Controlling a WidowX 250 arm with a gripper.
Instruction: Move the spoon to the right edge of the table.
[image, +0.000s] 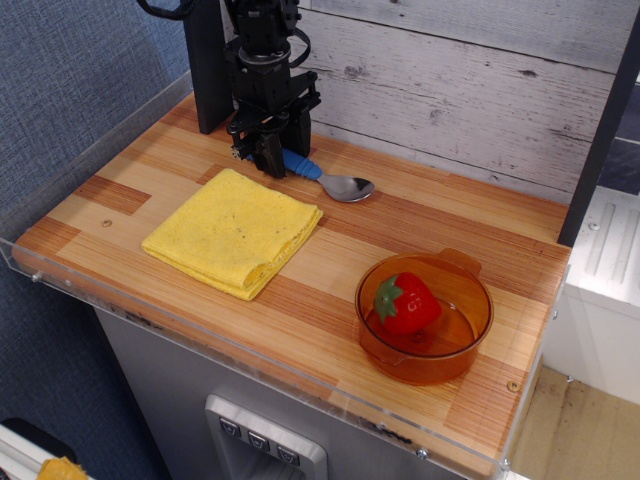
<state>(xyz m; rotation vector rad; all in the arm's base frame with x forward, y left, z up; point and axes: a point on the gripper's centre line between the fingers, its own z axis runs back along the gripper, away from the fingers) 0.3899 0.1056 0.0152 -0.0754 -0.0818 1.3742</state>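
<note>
The spoon (330, 180) lies on the wooden table (400, 230) near the back wall, its silver bowl pointing right and its blue handle running left under my gripper. My black gripper (280, 162) stands upright at the back left with its fingers closed around the end of the blue handle. The handle's far end is hidden by the fingers. The spoon still rests on the tabletop.
A folded yellow cloth (233, 231) lies just in front of the gripper. An orange translucent bowl (425, 317) with a red strawberry (405, 302) sits at the front right. A clear acrylic rim (250, 365) edges the table. A black post (206, 60) stands at the back left.
</note>
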